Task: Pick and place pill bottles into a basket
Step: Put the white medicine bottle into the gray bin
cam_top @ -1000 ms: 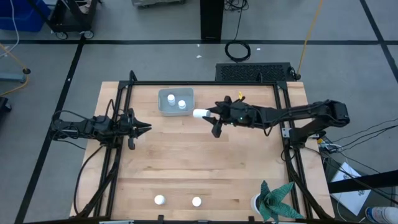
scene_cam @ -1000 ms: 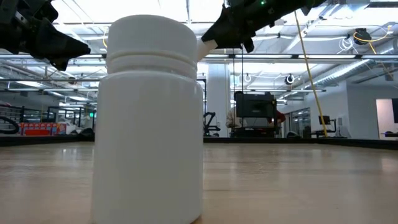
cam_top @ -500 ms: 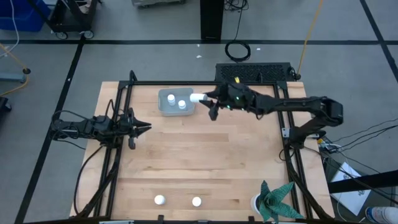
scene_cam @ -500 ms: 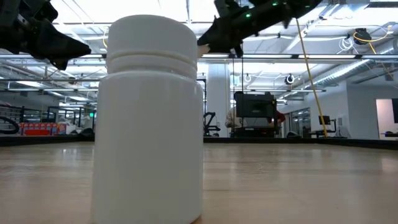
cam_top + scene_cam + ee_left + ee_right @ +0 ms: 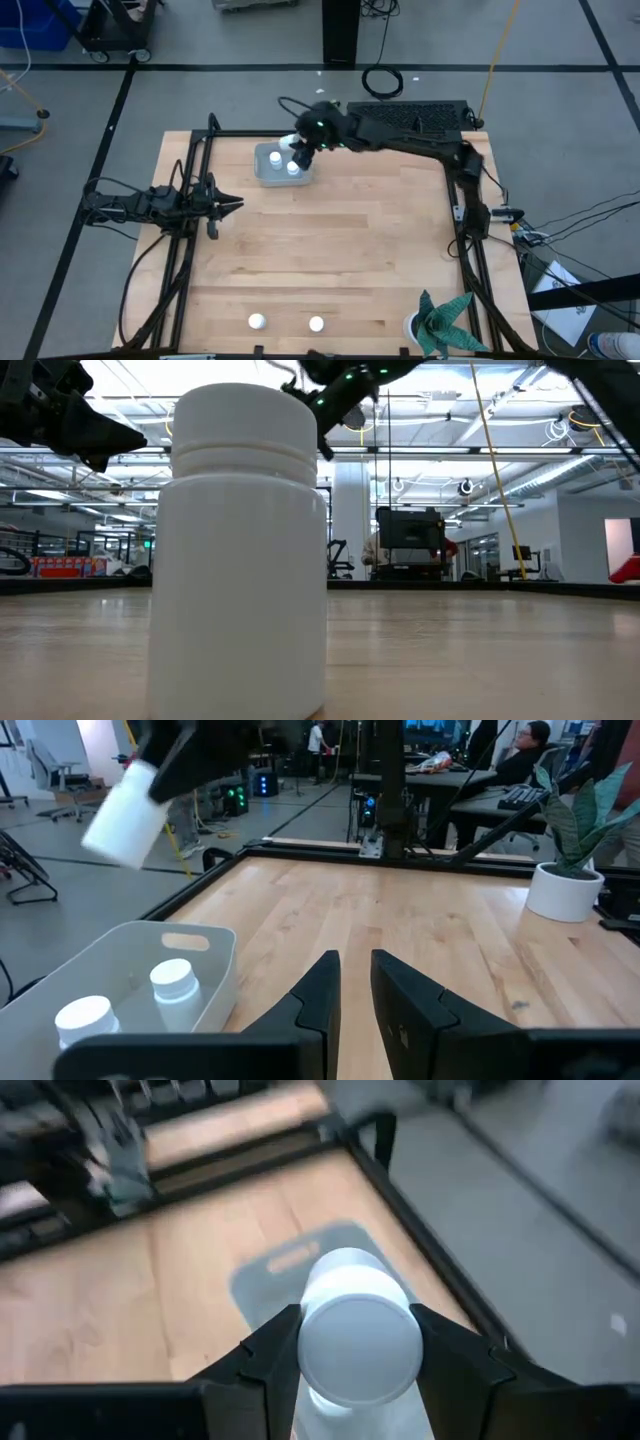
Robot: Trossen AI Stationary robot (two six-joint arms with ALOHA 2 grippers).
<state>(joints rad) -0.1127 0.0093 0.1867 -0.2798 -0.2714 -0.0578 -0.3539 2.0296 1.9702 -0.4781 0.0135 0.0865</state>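
My right gripper is shut on a small white pill bottle above the far edge of the grey-blue basket. The held bottle also shows in the left wrist view and the right wrist view. Two more bottles stand upright in the basket. Two others stand on the table near its front edge; one fills the low view. My left gripper waits at the table's left, empty, its fingers nearly together. My right gripper pinches the bottle's round sides between its two fingers. The bottle points out ahead along the fingers. It hangs tilted, lifted clear above the basket, with its free end lower than the held end.
A white pot with a green plant stands at the near right corner. A black frame runs around the table's sides. Bare wood spans the middle of the table.
My right gripper has swung from the table's middle toward the far left, carrying the bottle clear of the table. It now hangs over the basket. The gripper has stayed shut on the bottle.
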